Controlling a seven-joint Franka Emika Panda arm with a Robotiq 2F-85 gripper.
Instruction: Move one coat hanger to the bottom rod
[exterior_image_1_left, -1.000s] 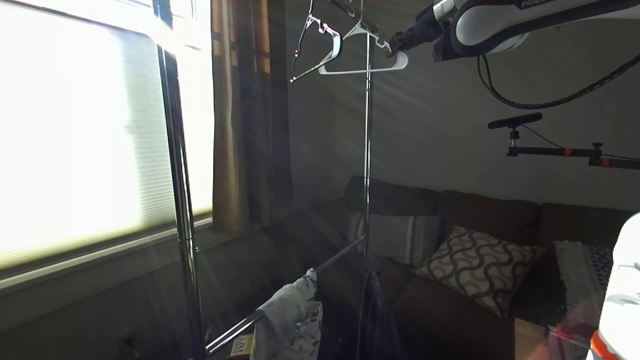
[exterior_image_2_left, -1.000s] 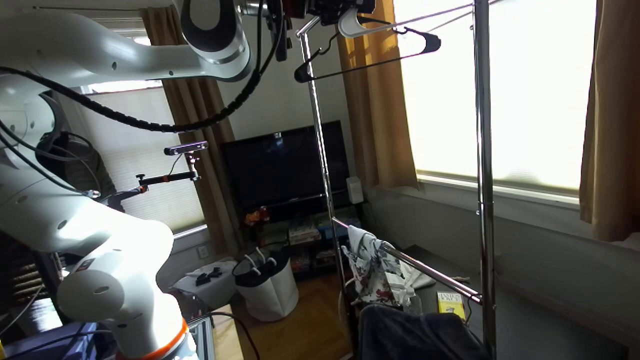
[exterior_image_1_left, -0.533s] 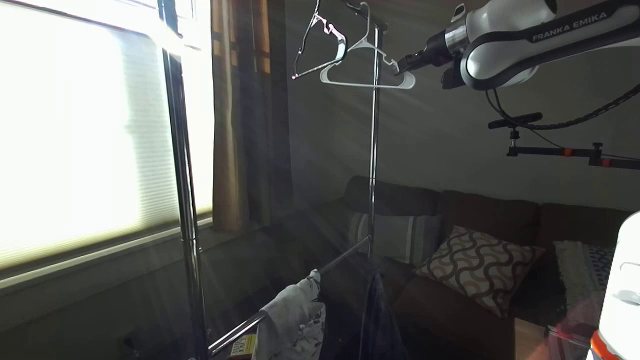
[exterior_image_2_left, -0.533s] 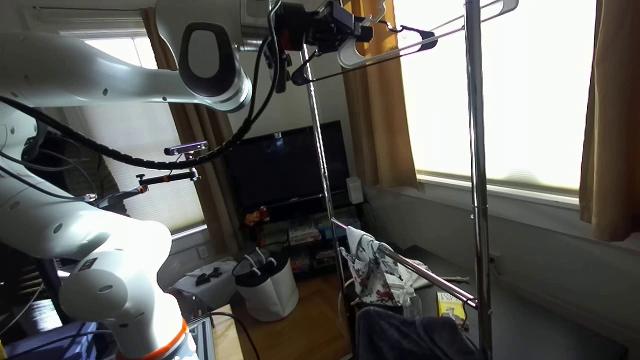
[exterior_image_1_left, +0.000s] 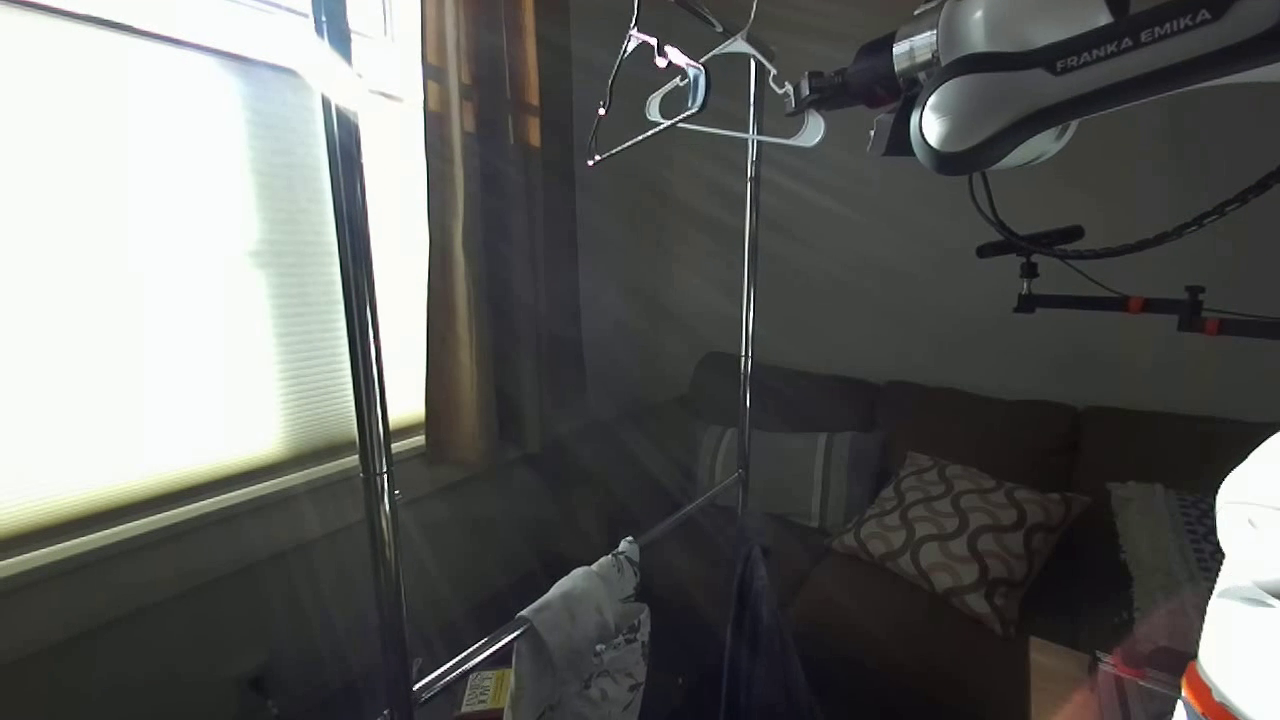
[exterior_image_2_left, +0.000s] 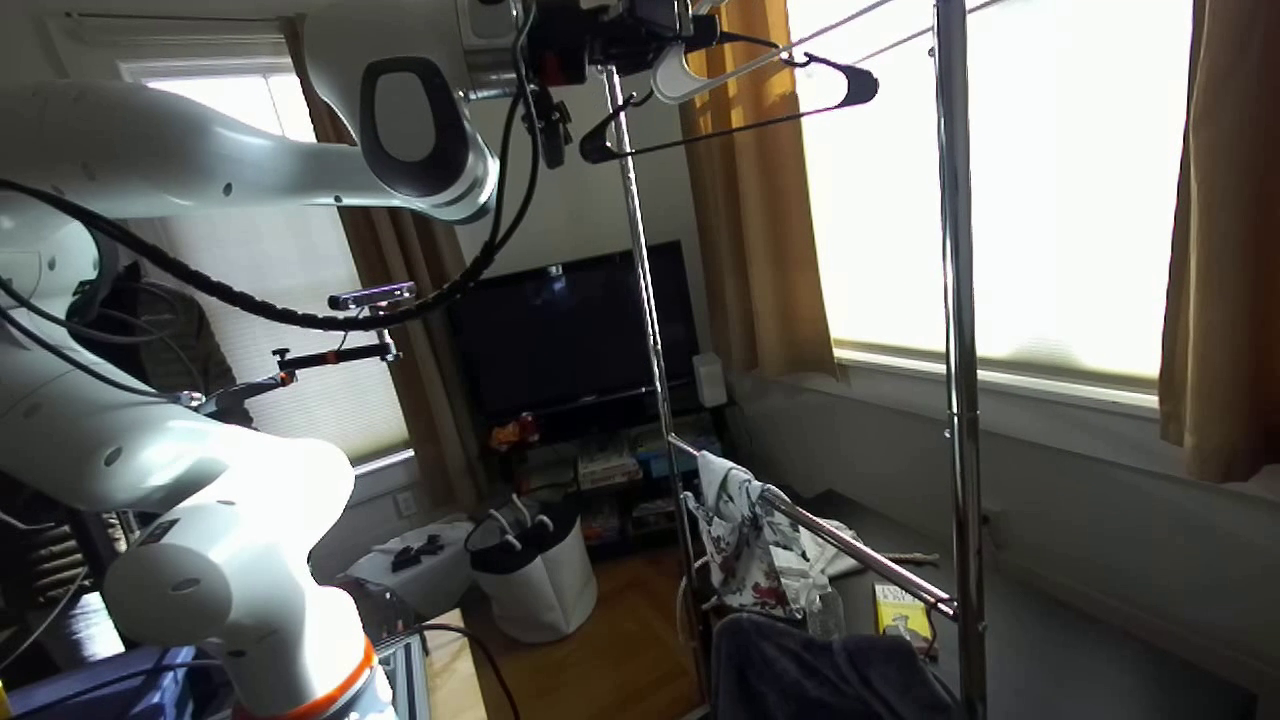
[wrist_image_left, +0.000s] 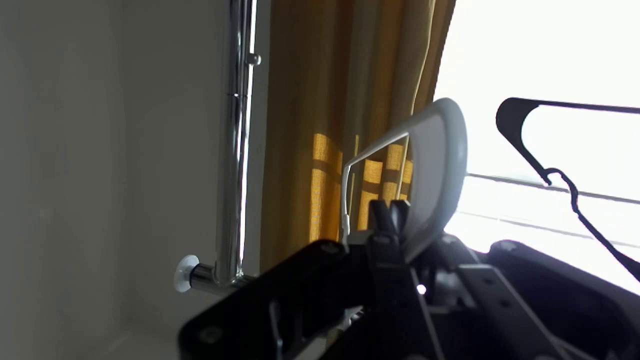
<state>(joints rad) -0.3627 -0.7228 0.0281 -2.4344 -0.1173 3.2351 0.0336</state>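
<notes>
wrist view shows the jaws of the gripper (wrist_image_left: 390, 212) drawn together, the fingers (wrist_image_left: 381, 222) pinching the white hanger (wrist_image_left: 436, 170) by its upper arm near the rounded end, so i judge the grasp done. in both exterior views it is up high, well above the bottom rod (exterior_image_2_left: 860, 549). the top of its hook is out of frame or hidden in every view, so i cannot tell whether it is free of the top rod (wrist_image_left: 202, 277); unhooking may be finished or only under way. the dark hanger (wrist_image_left: 516, 120) is near but not in the grip and, as one hanger is asked for, may be left alone. no hanger shows on the bottom rod, only a patterned cloth (exterior_image_1_left: 585, 630) draped over it, so the larger share seems left: bringing the white hanger down, setting its hook over a bare stretch of the bottom rod and letting go
</notes>
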